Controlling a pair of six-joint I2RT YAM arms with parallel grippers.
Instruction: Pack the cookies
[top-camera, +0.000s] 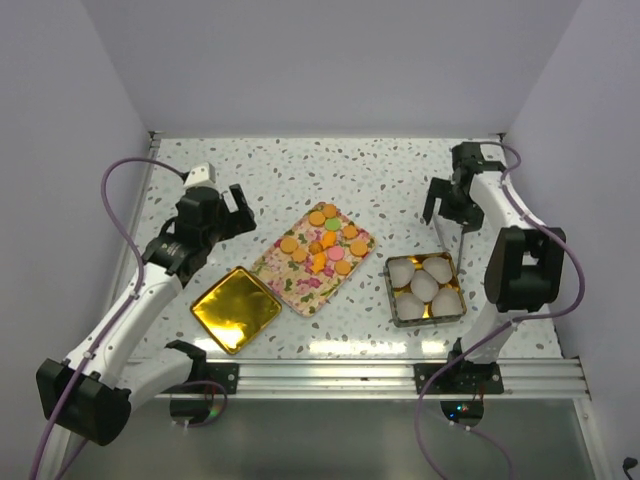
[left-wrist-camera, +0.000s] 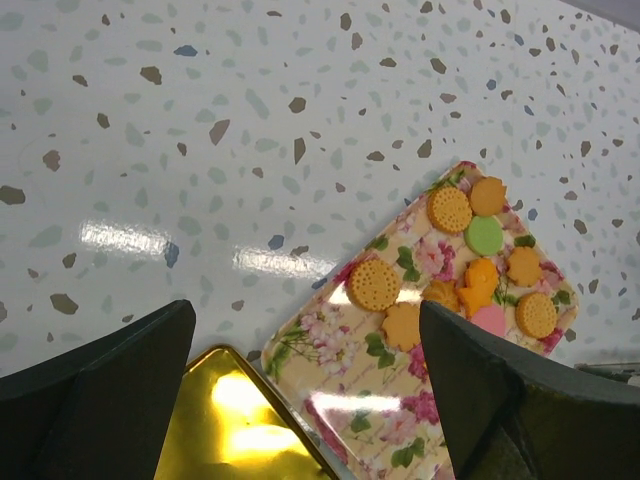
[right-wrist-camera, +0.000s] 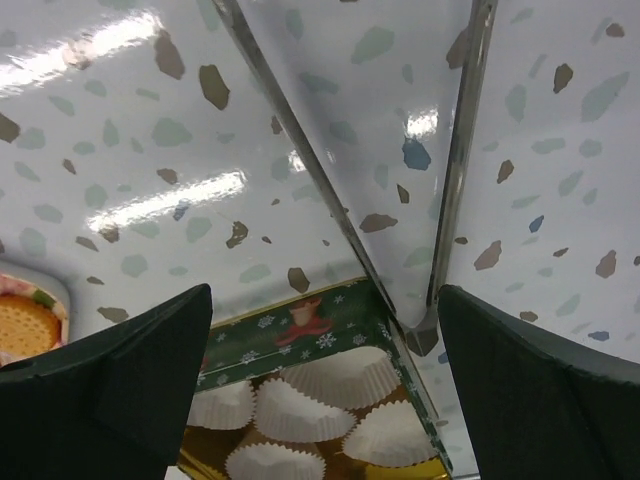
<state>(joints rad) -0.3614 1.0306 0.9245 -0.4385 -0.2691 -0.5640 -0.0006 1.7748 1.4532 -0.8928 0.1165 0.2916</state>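
Observation:
Several cookies (top-camera: 288, 244) lie on a floral tray (top-camera: 300, 285) in the middle of the table, mostly orange, with a green one (top-camera: 333, 224) and a pink one (top-camera: 335, 252). My left gripper (top-camera: 238, 212) hangs open to the tray's upper left, holding nothing. In the left wrist view the cookies (left-wrist-camera: 450, 208) sit at the tray's (left-wrist-camera: 330, 340) far end, beyond the open left gripper (left-wrist-camera: 306, 310). My right gripper (top-camera: 447, 218) is open and empty above the far edge of a square tin (top-camera: 392, 300). In the right wrist view the right gripper (right-wrist-camera: 325, 295) has the tin (right-wrist-camera: 300, 325) below it.
White paper cups (top-camera: 424, 285) fill the tin, seen close up as paper cups (right-wrist-camera: 320, 400) in the right wrist view. A gold lid (top-camera: 235, 308) lies left of the tray, and this gold lid (left-wrist-camera: 230, 430) shows between the left fingers. White walls enclose the speckled table.

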